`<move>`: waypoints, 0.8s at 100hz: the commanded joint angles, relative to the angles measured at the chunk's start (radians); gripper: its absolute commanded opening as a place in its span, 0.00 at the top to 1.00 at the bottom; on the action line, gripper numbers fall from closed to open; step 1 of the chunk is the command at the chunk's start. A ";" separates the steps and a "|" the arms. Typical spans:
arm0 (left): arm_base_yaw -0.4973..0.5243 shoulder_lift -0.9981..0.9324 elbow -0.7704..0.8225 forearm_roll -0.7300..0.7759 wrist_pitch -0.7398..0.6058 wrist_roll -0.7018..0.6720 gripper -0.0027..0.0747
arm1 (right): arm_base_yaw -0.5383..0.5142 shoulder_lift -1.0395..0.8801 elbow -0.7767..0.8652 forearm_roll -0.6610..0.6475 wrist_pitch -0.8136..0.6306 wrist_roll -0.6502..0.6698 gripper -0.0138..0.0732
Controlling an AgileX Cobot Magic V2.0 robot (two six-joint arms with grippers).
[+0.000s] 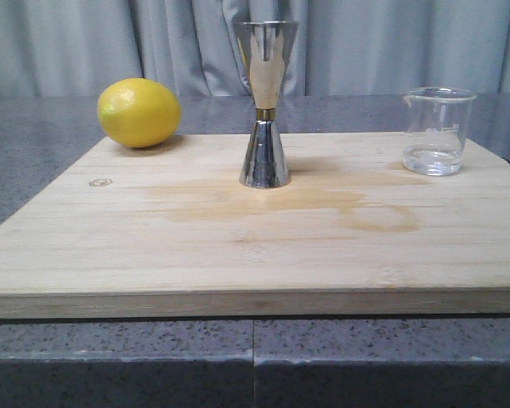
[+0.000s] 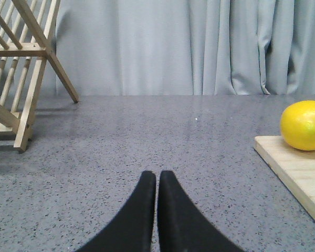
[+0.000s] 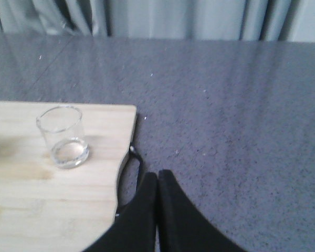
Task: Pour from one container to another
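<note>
The clear glass beaker (image 1: 438, 132) stands upright at the right end of the wooden board (image 1: 238, 246), with a little clear liquid in its bottom; the right wrist view shows the beaker (image 3: 63, 137) too. The steel hourglass jigger (image 1: 265, 104) with a gold waist band stands upright at the board's middle back. My left gripper (image 2: 157, 176) is shut and empty over the grey counter, left of the board. My right gripper (image 3: 158, 176) is shut and empty, just off the board's right edge, apart from the beaker. Neither gripper shows in the front view.
A yellow lemon (image 1: 138, 112) rests on the board's back left corner, and the left wrist view catches the lemon (image 2: 304, 126) as well. A wooden dish rack (image 2: 21, 68) stands on the counter further left. A dark handle loop (image 3: 127, 176) hangs off the board's right edge. Grey curtains close the back.
</note>
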 commanded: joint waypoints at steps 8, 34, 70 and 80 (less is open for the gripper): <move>0.004 -0.016 0.026 -0.009 -0.080 -0.001 0.99 | -0.024 -0.156 0.204 0.031 -0.311 -0.001 0.92; 0.004 -0.016 0.026 -0.009 -0.080 -0.001 0.99 | -0.024 -0.255 0.447 0.031 -0.542 -0.001 0.92; 0.004 -0.016 0.026 -0.009 -0.080 -0.001 0.99 | 0.013 -0.255 0.485 0.029 -0.605 -0.001 0.92; 0.004 -0.016 0.026 -0.009 -0.080 -0.001 0.99 | 0.013 -0.255 0.485 0.029 -0.605 -0.001 0.92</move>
